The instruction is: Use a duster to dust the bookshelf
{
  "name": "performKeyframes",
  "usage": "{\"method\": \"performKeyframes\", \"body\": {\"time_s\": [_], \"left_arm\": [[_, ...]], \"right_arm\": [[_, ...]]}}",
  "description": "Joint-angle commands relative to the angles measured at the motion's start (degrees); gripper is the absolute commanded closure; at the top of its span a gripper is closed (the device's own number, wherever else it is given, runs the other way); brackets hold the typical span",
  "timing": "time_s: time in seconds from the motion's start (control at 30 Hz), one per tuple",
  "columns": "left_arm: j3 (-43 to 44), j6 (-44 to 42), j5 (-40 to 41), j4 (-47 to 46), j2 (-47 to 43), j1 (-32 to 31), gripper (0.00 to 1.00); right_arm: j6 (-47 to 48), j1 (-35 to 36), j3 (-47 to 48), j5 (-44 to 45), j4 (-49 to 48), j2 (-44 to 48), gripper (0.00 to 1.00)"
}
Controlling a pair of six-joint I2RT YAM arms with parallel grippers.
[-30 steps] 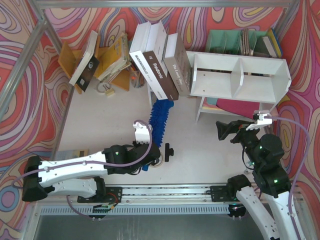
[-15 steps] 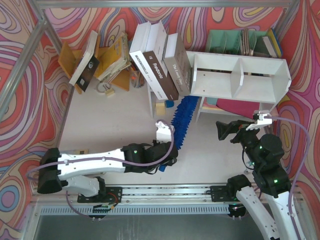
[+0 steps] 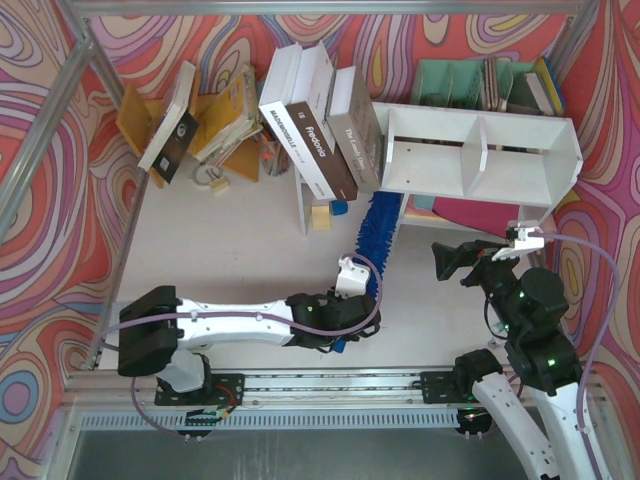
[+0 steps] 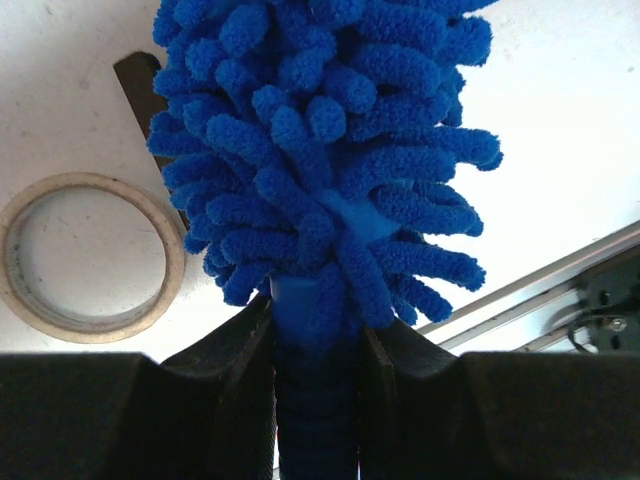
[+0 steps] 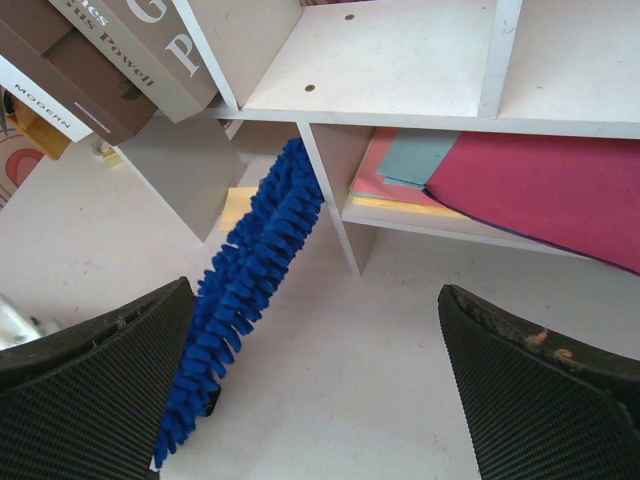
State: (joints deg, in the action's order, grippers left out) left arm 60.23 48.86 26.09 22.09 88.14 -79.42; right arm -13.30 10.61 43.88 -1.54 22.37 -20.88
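blue and fluffy, the duster [image 3: 374, 232] slants across the white table [image 3: 230, 260], its far tip by the left front leg of the bookshelf [image 3: 430, 165], below the left compartment. the left gripper [image 4: 320, 345] is clamped on the slim handle just under the fluff. a tape ring [image 4: 85, 255] lies beside it. the right gripper [image 5: 320, 380] hangs before the shelf, jaws spread wide, holding nothing. brown books [image 3: 325, 135] lean against the shelf's left end.
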Motion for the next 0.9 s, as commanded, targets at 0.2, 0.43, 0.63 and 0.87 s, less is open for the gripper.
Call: {"method": "performKeyframes", "body": {"time_s": [0.2,0.43,0.63,0.87], "left_arm": [[-0.7,-1.7,-2.7,-2.1,2.9,-0.4,1.0],[1.8,-3.5,2.4,2.0,-5.0,-0.4,1.0],[1.4,-4.0,7.1,3.5,-12.3,-0.4,1.0],[-2.1,-0.1,13.8,10.5,-20.4,-0.4,1.0]], "right_arm": [[0.2,0.4,0.1,0.6,-1.2,0.6,0.01],[0.2,0.4,0.1,0.6,-1.2,0.6,0.01],[0.0,0.4,0.0,0.6,-1.2,0.8,0.01],[0.2,0.4,0.1,0.7,-1.2,0.7,0.01]]}}
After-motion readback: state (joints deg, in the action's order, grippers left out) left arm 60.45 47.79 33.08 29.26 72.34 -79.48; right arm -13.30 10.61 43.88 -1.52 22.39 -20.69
